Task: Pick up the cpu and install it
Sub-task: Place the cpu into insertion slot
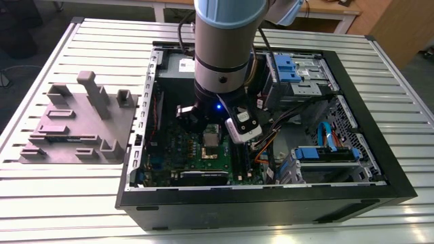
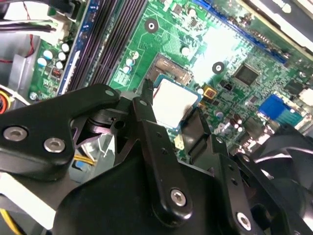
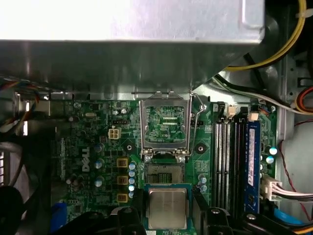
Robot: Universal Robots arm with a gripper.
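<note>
Inside, claw [image 2: 172,104] grips cpu [image 3: 167,208] near socket [image 3: 166,174]; open case [image 1: 271,206] on slatted table [image 1: 81,203], wooden furniture [image 1: 390,23] behind.

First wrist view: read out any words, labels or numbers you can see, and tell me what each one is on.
Green motherboard: a white logo lying sideways, a brand mark, left unquoted.
Motherboard around the socket: fine white print, too small to read.
cpu: metal top, no markings legible.
</note>
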